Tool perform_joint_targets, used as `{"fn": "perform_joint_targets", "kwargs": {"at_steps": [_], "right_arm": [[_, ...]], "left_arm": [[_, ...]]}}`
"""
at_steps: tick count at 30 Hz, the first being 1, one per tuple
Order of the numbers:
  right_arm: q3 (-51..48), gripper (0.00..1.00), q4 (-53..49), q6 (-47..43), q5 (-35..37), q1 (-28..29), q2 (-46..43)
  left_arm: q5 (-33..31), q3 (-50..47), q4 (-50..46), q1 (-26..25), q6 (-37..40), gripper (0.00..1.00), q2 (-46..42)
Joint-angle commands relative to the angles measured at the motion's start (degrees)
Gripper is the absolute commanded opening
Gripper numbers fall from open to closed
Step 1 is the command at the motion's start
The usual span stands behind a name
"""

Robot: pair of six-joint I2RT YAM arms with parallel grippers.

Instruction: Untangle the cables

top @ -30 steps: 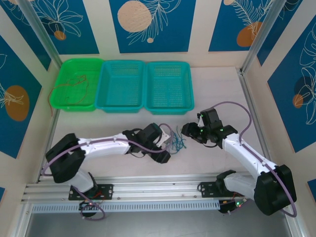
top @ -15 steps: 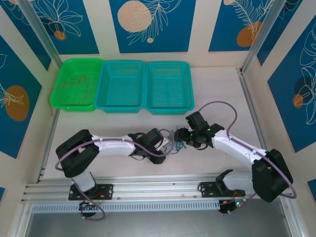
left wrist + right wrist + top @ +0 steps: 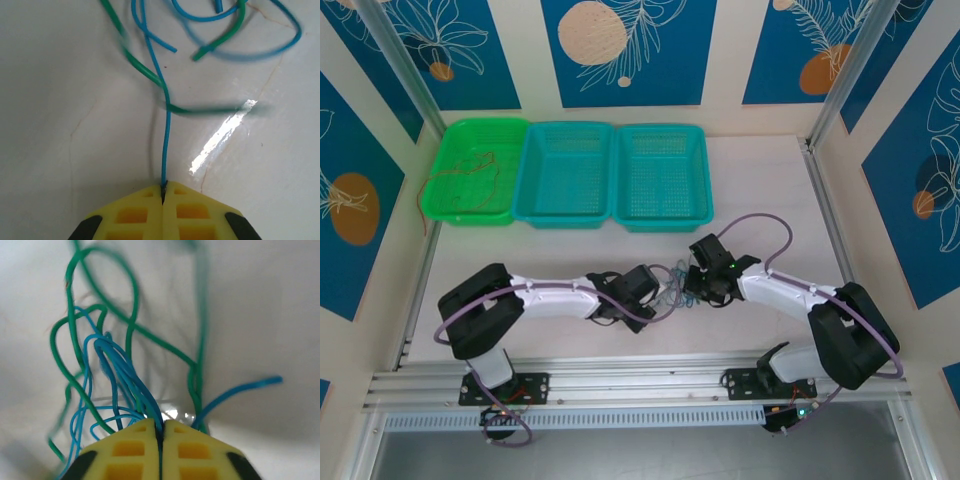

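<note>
- Mid-frame on the table [image 3: 770, 180], between both arms: cables [image 3: 675, 288] in one tangle.
- Clamped shut on a single blue strand [image 3: 165, 140] with left gripper [image 3: 163, 189], likely to draw it clear.
- Pinched tight on the blue-green bundle [image 3: 120, 370] with right gripper [image 3: 161, 429], likely as anchor.
- Glossy white top; three baskets [image 3: 566, 222] in upper frame, blue patterned walls [image 3: 650, 70].

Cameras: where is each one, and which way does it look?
Top external: above, behind the arms, looking down at the table and cables; both arms show.
Left wrist: on that wrist, facing the table; left gripper shut on one blue cable.
Right wrist: on that wrist; right gripper shut on several cables.
All share the cables.
</note>
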Motion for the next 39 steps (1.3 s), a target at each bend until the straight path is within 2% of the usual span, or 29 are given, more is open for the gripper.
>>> {"fn": "perform_joint_targets", "kwargs": {"at_steps": [1, 4, 6, 9, 15, 16, 17, 18, 19, 21, 22, 23, 26, 28, 34, 39], "right_arm": [[-3.0, 0.0, -0.5, 3.1, 1.2, -4.3, -1.4], [-6.7, 0.02, 0.0, 5.1, -1.5, -10.8, -6.1], [-7.8, 0.05, -2.2, 7.0, -1.0, -14.2, -9.3], [-7.1, 0.12, -6.7, 6.8, 1.3, -17.0, -12.5], [-7.3, 0.37, -8.6, 6.8, 3.5, -18.8, -15.3], [-7.7, 0.36, -8.2, 6.7, 3.2, -18.7, -15.5], [-8.1, 0.3, -6.6, 5.9, 2.0, -18.8, -15.7], [-8.6, 0.18, -4.1, 4.0, -0.5, -18.8, -15.8], [-9.0, 0.12, -1.9, 2.2, -3.1, -18.7, -15.7], [-8.6, 0.1, 0.2, -0.6, -7.0, -18.4, -15.1], [-8.2, 0.1, 0.6, -2.2, -8.4, -18.1, -14.7], [-7.4, 0.09, 0.8, -4.4, -9.6, -17.9, -14.0], [-4.7, 0.07, 0.2, -9.8, -11.7, -16.6, -12.2], [-2.8, 0.05, -0.6, -12.4, -13.5, -15.7, -11.1], [0.5, 0.04, -2.5, -13.9, -15.3, -12.8, -8.9], [1.4, 0.04, -3.6, -13.8, -14.6, -11.1, -9.0]], "left_arm": [[-9.9, -4.0, 2.9, 3.6, -4.1, 0.0, -1.9], [-7.0, -9.8, 4.2, 11.3, -8.9, 0.0, -10.8], [-2.1, -14.9, 6.4, 18.6, -12.3, 0.0, -17.2], [0.3, -18.2, 6.6, 23.7, -12.1, 0.0, -23.9], [-1.9, -18.3, 1.8, 23.7, -11.1, 0.0, -27.0], [-2.6, -18.4, 1.7, 23.7, -11.6, 0.0, -27.1], [-2.4, -18.8, 2.0, 23.7, -11.7, 0.0, -27.2], [0.0, -19.3, 3.7, 23.7, -11.0, 0.0, -27.3], [3.6, -20.0, 6.7, 23.6, -10.0, 0.0, -27.4], [12.9, -21.3, 14.9, 22.6, -7.8, 0.22, -27.6], [15.3, -21.2, 17.6, 21.3, -6.8, 0.32, -27.8], [15.7, -20.4, 19.2, 19.4, -4.8, 0.4, -27.8], [13.2, -15.5, 18.4, 14.4, 2.5, 0.53, -25.3], [12.0, -12.3, 17.9, 13.1, 4.8, 0.56, -21.7], [12.2, -3.4, 13.8, 11.5, 7.5, 0.56, -7.7], [8.7, -2.5, 13.1, 10.8, 9.2, 0.58, -2.4]]}}
